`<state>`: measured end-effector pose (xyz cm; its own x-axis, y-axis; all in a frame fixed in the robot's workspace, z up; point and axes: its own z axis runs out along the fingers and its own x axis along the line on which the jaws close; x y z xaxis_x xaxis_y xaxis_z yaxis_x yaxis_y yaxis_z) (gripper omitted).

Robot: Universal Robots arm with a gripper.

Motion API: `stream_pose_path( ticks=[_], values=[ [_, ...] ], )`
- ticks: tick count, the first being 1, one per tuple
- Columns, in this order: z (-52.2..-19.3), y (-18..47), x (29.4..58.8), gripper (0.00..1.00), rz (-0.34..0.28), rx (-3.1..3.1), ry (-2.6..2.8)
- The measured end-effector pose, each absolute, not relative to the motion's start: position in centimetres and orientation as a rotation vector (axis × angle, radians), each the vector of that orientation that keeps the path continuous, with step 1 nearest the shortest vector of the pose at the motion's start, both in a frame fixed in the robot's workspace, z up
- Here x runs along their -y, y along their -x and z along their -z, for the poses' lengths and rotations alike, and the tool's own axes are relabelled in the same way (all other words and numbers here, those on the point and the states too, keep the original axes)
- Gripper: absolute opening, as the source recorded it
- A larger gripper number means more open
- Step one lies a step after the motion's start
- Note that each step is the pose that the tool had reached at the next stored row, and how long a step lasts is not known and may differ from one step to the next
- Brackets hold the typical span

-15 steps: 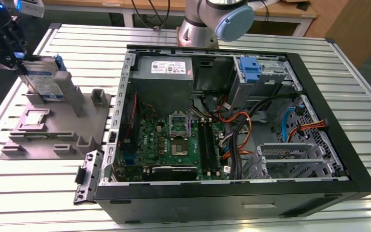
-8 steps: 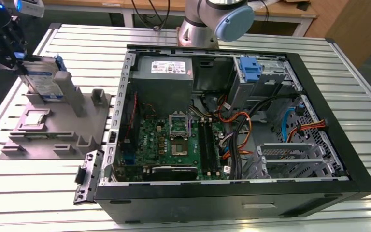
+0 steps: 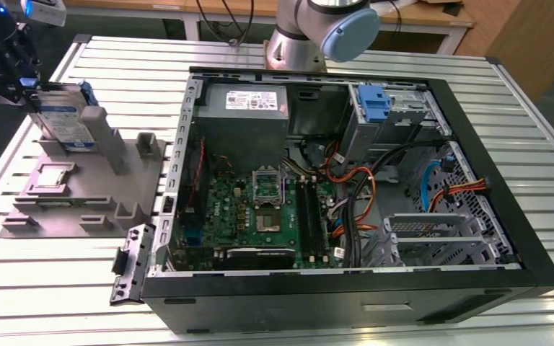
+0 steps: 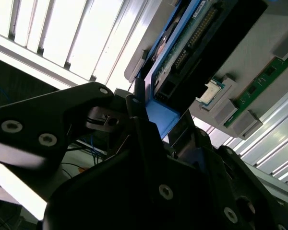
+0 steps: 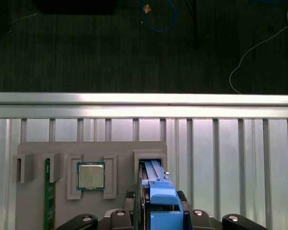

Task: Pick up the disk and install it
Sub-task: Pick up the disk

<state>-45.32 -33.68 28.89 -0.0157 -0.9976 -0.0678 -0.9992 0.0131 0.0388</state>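
Note:
The disk point(image 3: 66, 122), a silver-grey drive with a white-and-blue label and blue rails, stands on edge in a slot of the grey holder point(image 3: 84, 194) at the exterior view's left. My gripper point(image 3: 38, 92) comes down on its upper end and looks shut on it. In the first wrist view the blue rail of the disk point(image 5: 161, 196) sits between the black fingers point(image 5: 189, 220), with the holder's slot point(image 5: 151, 155) just beyond. The second wrist view shows the disk's point(image 4: 182, 48) circuit-board side and blue rail clamped at my gripper point(image 4: 158, 129).
The open computer case point(image 3: 508, 216) lies on the slatted metal table point(image 3: 547, 130), with a blue bracket in a drive bay point(image 3: 374, 101) and a grey power-supply box point(image 3: 248, 108) at the back. The holder also carries a processor point(image 5: 90, 176) and a memory stick point(image 5: 49, 196).

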Motion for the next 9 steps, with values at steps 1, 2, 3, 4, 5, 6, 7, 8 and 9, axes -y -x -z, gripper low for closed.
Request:
stream_pose_path(
  ticks=[1, 2, 3, 4, 5, 6, 7, 8, 9],
  values=[
    [-28.89, 45.32, 33.68, 0.45, -0.118, -2.221, 2.189],
    [-28.90, 45.32, 33.68, 0.43, -0.117, -2.221, 2.189],
    [-28.89, 45.32, 33.69, 0.43, -0.118, -2.221, 2.189],
    [-28.89, 45.32, 33.68, 0.37, -0.118, -2.221, 2.189],
    [-28.89, 45.32, 33.68, 0.37, -0.118, -2.221, 2.189],
    [-28.89, 45.32, 33.68, 0.37, -0.118, -2.221, 2.189],
    [-28.89, 45.32, 33.68, 0.37, -0.118, -2.221, 2.189],
    [-28.89, 45.32, 33.68, 0.37, -0.118, -2.221, 2.189],
    [-28.88, 45.32, 33.68, 0.37, -0.118, -2.221, 2.189]
  ],
)
